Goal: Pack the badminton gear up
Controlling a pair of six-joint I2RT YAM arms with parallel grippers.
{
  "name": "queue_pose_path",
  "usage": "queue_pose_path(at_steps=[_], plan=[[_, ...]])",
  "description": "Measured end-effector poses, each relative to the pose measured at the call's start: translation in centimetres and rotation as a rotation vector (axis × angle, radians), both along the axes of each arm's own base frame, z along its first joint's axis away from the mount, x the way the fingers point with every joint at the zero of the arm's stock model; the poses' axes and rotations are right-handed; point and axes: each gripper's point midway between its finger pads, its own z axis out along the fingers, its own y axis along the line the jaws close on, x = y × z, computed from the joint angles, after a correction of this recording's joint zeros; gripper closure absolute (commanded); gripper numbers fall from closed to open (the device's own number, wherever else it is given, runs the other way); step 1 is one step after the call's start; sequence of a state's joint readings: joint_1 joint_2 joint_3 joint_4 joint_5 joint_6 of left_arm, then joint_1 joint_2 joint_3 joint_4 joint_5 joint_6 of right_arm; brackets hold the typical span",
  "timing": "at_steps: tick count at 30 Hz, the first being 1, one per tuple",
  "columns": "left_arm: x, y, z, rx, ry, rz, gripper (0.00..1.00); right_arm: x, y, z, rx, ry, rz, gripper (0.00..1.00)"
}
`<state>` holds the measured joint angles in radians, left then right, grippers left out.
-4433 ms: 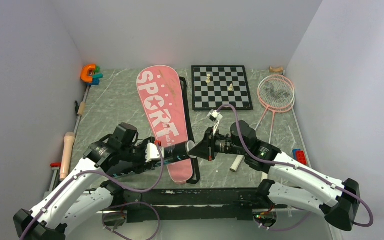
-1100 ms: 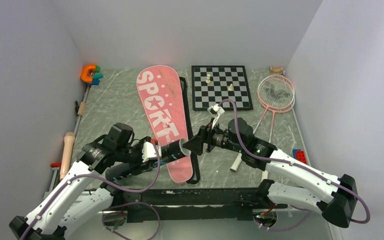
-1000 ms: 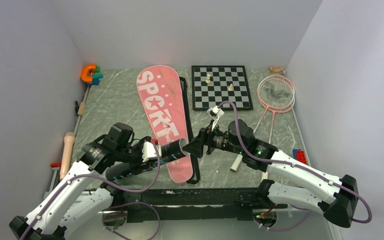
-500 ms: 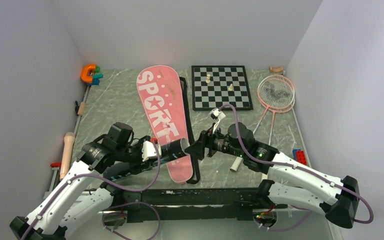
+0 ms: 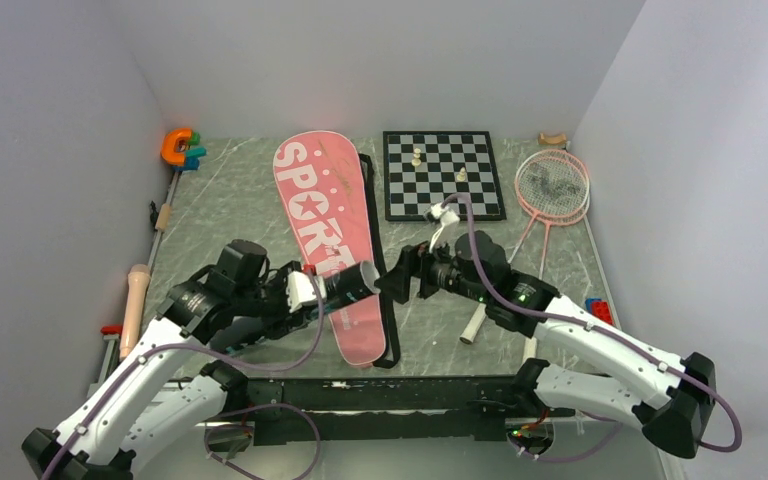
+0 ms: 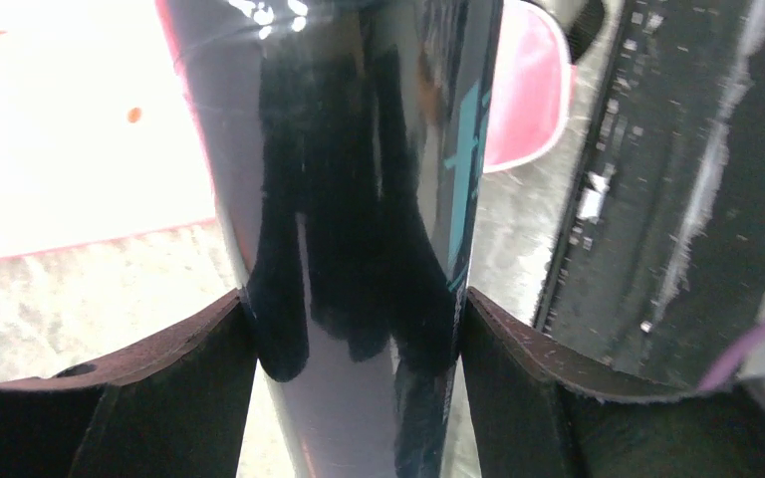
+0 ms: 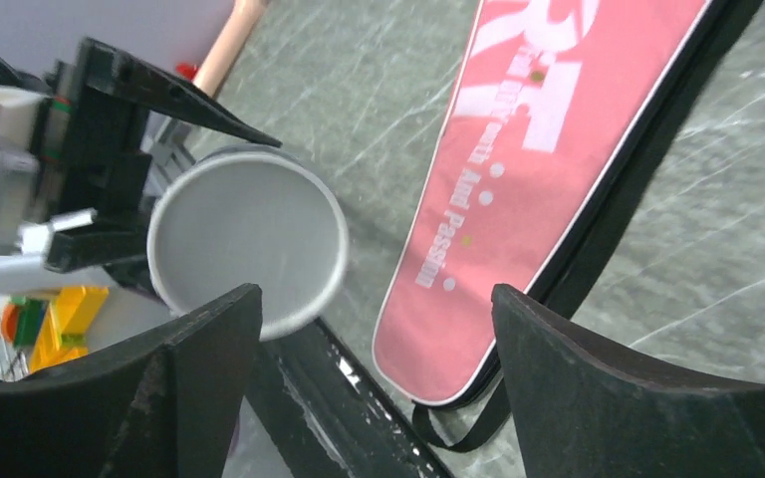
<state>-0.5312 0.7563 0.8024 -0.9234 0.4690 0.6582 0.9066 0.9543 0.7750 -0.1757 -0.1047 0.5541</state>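
The left pincer (image 5: 310, 294) clamps the black tube (image 5: 348, 285) aloft over the near end of the pink SPORT bag (image 5: 325, 215). The right pincer (image 5: 397, 283), spread wide and empty, faces the tube's end. Both rackets (image 5: 552, 185) lie on the bench (image 5: 230, 210) far right, outside the bag; packing looks barely begun.

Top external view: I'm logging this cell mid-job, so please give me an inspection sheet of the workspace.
Surface: grey marbled table.
Job's things: black tube held over the pink bag; two rackets lie far right; shuttlecocks not seen.
Clutter: chessboard, orange toy, pale cylinder, coloured bricks.
Grippers: left gripper shut on the black tube; right gripper open, empty, facing the tube's end.
Cables: purple cables loop along both arms.
Surroundings: plain pale walls on three sides.
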Motion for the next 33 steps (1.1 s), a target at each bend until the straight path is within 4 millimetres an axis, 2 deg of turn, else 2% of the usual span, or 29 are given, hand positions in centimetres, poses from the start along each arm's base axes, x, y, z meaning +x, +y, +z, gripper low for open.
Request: queue_pose_path(at_steps=[2,4,7,10,12,16,24,27,29,31,33], plan=[[1.6,0.0,0.0,0.003,-0.023,0.039,0.72,1.5,-0.9,1.3,0.012,-0.016,-0.047,0.07],[3.5,1.0,-0.5,0.013,0.005,0.126,0.72,3.1,-2.4,2.1,0.024,-0.028,-0.112,0.04],[7.5,4.6,-1.5,0.034,0.077,0.341,0.73,4.9,-5.4,2.6,0.02,-0.038,-0.222,0.03],[11.1,8.3,-2.6,0.055,0.14,0.531,0.74,5.2,-7.1,2.6,0.007,-0.035,-0.277,0.03],[12.7,10.3,-3.2,0.068,0.163,0.624,0.74,5.2,-7.6,2.3,-0.008,-0.027,-0.298,0.03],[15.0,13.8,-4.4,0.091,0.196,0.781,0.74,5.2,-8.5,0.8,-0.046,0.008,-0.332,0.03],[17.6,19.4,-8.5,0.172,0.261,1.037,0.71,4.7,-9.6,-2.5,-0.105,0.092,-0.374,0.02],[18.3,20.9,-9.8,0.188,0.294,1.11,0.64,4.4,-9.8,-3.6,-0.122,0.12,-0.386,0.02],[18.7,21.6,-10.4,0.195,0.308,1.149,0.5,4.3,-9.9,-4.3,-0.131,0.138,-0.39,0.02],[19.1,22.0,-10.9,0.202,0.321,1.175,0.41,4.2,-10.0,-4.8,-0.14,0.15,-0.396,0.02],[19.5,22.1,-11.4,0.205,0.338,1.193,0.26,4.3,-10.0,-5.2,-0.147,0.162,-0.4,0.02]])
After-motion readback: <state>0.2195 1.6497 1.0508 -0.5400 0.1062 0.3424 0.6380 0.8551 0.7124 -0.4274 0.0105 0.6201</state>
